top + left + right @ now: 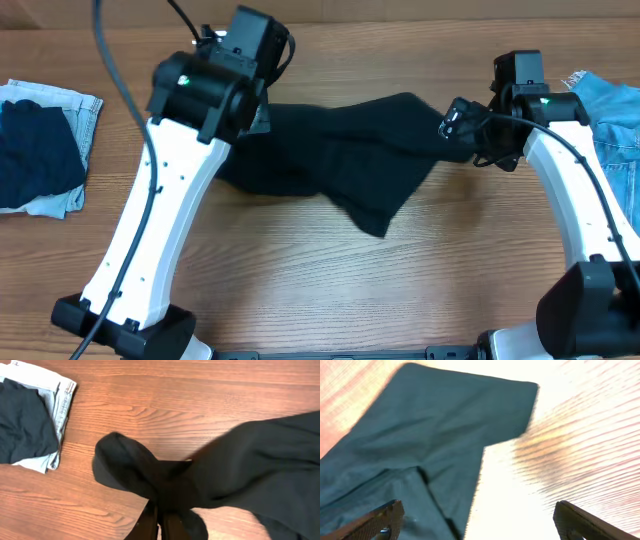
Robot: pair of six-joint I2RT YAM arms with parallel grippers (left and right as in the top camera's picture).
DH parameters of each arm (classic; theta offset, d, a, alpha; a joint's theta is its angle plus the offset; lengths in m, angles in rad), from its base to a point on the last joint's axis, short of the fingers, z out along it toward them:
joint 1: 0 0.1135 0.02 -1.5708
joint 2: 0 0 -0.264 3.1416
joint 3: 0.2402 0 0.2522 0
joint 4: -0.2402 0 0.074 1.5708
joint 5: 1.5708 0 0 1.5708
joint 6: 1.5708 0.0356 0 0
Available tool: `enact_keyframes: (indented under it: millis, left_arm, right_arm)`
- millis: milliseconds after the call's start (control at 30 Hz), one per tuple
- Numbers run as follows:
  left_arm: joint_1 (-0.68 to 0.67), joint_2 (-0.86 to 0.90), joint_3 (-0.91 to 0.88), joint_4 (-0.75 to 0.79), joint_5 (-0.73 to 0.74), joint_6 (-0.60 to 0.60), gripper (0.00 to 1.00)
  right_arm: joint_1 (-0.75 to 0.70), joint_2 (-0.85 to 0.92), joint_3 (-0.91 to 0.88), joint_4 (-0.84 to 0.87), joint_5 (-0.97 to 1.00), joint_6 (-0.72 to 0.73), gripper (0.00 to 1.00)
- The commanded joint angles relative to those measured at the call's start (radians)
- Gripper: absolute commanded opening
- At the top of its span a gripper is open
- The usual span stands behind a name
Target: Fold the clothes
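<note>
Left claw (pixel 161 524) first: it is clenched on the black garment (pixel 250 470), both dark fingers pressed together at the bottom of its wrist view with a bunch of cloth gathered between them. From that pinch one rounded lobe of fabric spreads toward the left edge of the bench (pixel 175 400), and the much larger part fans away to the right. The pinched part is raised well off the wood.

On the other side, my right claw (pixel 480 522) is released. Its two fingertips stand wide apart at the lower corners of its wrist view, with nothing gripped between them. Beneath it I see a flat corner of the same garment, washed teal by glare. That corner reaches under one fingertip, while the other is over bare, overexposed wood.

From overhead, the garment lies rumpled across the middle of the bench, nearer the far edge than the near one, stretched between the two arms. Its left end is hidden under the left arm's wrist, and its right end tapers to the right claw. One flap points toward the near edge.

Further out, at the left edge, a pale denim piece (pixel 85 110) lies folded with a dark cloth (pixel 35 150) on top, well apart from the garment. At the right edge a bright blue denim garment (pixel 610 115) lies just beside the right arm.
</note>
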State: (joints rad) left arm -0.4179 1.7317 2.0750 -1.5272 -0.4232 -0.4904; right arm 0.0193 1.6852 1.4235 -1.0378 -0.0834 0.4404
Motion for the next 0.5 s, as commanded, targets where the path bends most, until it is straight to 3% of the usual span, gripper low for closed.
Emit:
enact_keyframes:
  millis: [0, 67, 233, 467]
  left_arm:
    - [0.005, 0.014, 0.005, -0.018, 0.005, 0.034, 0.04]
    - [0.006, 0.014, 0.005, -0.023, 0.004, 0.035, 0.04]
    - [0.005, 0.014, 0.005, -0.032, 0.006, 0.034, 0.04]
    - [0.005, 0.014, 0.005, -0.039, 0.006, 0.034, 0.05]
  right_arm:
    - [0.0, 0.103, -0.004, -0.014, -0.197, -0.084, 0.98]
    - [0.019, 0.166, -0.004, -0.022, -0.323, -0.154, 0.94]
    - [0.113, 0.254, -0.004, 0.037, -0.486, -0.341, 0.93]
    - [0.21, 0.35, -0.004, 0.18, -0.438, -0.294, 0.94]
